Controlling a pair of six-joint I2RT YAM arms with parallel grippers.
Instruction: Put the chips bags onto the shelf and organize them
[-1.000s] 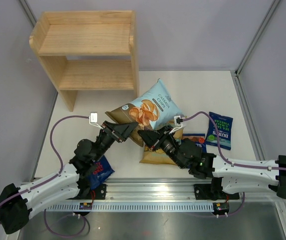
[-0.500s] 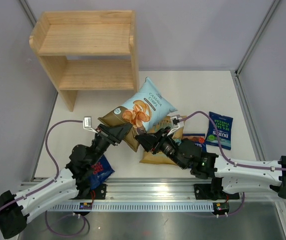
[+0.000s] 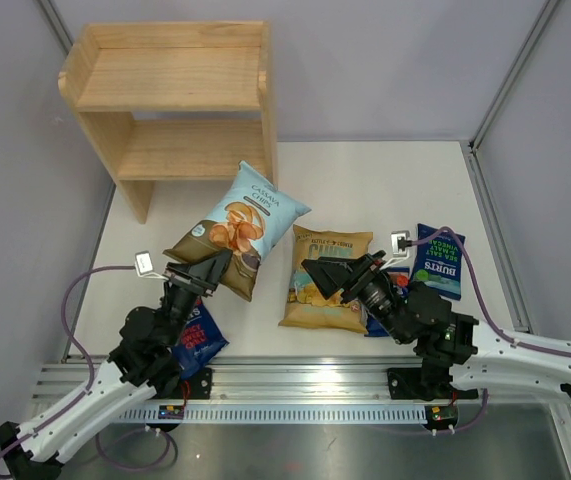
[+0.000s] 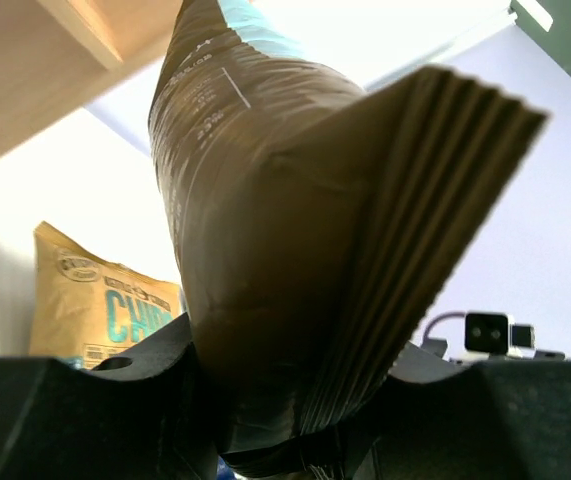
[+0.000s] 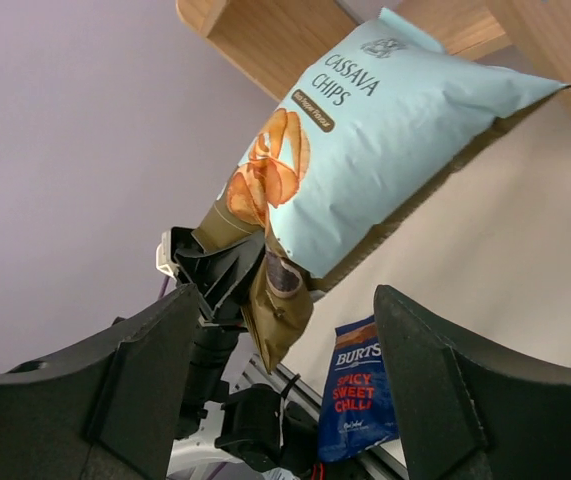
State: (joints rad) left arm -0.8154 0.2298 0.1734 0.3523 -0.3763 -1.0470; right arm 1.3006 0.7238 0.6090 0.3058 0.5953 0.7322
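1. Step in hand: carrying the first bag to the shelf [image 3: 170,95]. Both tiers look bare, so I judge the task barely begun.
2. The light-blue Cassava Chips bag [image 3: 240,225] is lifted off the desk [image 3: 365,190] and tilted. Its top corner is just in front of the shelf's right side panel, not on either tier.
3. The left claw [image 3: 210,270] is pinching the bag's lower brown end. The left wrist view shows the crimped seam [image 4: 365,300] clamped between the fingers, which are partly closed on the thin edge.
4. The right claw [image 3: 330,275] is spread wide and holds nothing. In the right wrist view its fingers [image 5: 445,390] frame bare air, with the Cassava bag well ahead of them. It hovers over the yellow CHIPS bag [image 3: 330,245], which lies flat, well in front and to the right of the shelf. Can't tell if they touch.
5. Other bags on the desk:
   - Burts bag with green lettering [image 3: 437,262], far right of the shelf.
   - Burts bag with red lettering [image 3: 198,340], well in front of the shelf, beside the left arm.
6. Next move, my guess: the left arm lifts the bag toward the shelf, clears the side panel and sets it on a tier. With a one-edge grip the bag may swing or slip.
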